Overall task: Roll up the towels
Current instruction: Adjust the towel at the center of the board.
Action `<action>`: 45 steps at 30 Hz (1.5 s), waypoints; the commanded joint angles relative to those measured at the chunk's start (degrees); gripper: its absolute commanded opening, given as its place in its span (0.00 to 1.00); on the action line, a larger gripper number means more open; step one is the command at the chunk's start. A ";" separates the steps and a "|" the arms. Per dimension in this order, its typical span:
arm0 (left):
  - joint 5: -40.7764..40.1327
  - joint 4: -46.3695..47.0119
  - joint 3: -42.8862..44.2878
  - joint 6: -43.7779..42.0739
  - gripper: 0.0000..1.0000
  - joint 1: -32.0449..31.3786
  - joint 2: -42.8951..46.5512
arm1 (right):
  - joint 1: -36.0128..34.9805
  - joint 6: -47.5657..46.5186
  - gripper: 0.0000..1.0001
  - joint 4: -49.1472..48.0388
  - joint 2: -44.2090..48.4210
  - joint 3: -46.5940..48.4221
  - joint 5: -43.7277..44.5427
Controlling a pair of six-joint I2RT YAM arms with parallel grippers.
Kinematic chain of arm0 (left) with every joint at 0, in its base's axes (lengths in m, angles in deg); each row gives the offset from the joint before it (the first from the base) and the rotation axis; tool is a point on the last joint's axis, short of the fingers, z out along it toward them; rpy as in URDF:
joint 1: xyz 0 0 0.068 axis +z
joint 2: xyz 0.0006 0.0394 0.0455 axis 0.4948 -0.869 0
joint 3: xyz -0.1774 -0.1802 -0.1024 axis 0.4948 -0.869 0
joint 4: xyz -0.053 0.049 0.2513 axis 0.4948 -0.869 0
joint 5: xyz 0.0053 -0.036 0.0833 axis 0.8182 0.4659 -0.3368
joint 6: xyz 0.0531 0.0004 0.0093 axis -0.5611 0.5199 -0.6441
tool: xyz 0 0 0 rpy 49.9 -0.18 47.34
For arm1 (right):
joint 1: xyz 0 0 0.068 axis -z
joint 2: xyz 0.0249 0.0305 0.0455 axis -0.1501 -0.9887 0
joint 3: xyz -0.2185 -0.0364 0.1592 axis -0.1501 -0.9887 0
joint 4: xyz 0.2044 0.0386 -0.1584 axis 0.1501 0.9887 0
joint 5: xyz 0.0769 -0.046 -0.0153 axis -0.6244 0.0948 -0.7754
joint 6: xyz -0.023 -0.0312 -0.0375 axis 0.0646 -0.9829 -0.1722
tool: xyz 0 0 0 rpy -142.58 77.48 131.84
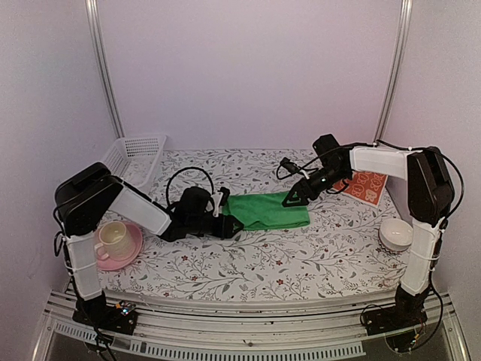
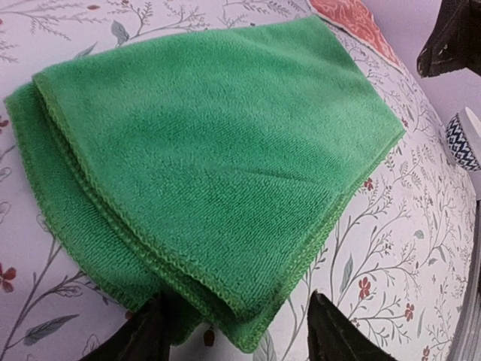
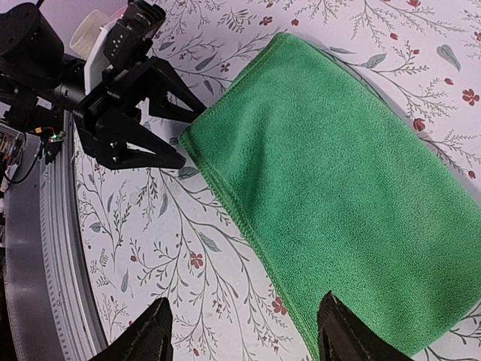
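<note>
The green towel (image 1: 267, 210) lies folded flat mid-table. In the left wrist view its layered corner (image 2: 218, 150) points in between my fingers. My left gripper (image 1: 229, 219) (image 2: 237, 335) stands open at the towel's left end, one finger by the lower layer's edge and the other over bare tablecloth. My right gripper (image 1: 294, 198) (image 3: 244, 331) hovers open over the towel's (image 3: 353, 195) long edge, one finger above cloth, one above the table. The left gripper (image 3: 194, 137) shows there at the towel's far corner. The orange-red patterned towel (image 1: 368, 186) (image 2: 353, 22) lies flat at the back right.
A white basket (image 1: 135, 156) stands at the back left. A cup on a pink saucer (image 1: 114, 239) sits near the left arm's base. A small bowl (image 1: 395, 235) (image 2: 460, 139) stands front right, by the right arm. A flowered cloth covers the table (image 1: 263, 263).
</note>
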 commanded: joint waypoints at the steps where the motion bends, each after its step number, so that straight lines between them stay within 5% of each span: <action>1: 0.13 -1.84 -1.13 0.64 0.64 -0.32 2.91 | -0.19 -0.36 0.66 -0.10 0.25 -0.40 -0.15; 8: 1.44 -1.76 -0.07 1.87 0.64 0.88 1.81 | -0.14 -0.17 0.67 -0.18 0.16 -0.33 -0.15; 34: 3.10 1.67 0.89 4.84 0.29 2.30 -2.44 | -0.14 -0.09 0.67 -0.26 -0.23 -0.42 0.60; 40: 2.08 2.24 -1.11 5.08 0.28 2.31 -0.17 | -0.15 -0.17 0.66 -0.25 -0.30 -0.42 0.60; 45: 1.32 1.48 -1.49 4.58 0.39 2.35 2.50 | -0.17 -0.17 0.67 -0.29 -0.56 -0.42 0.69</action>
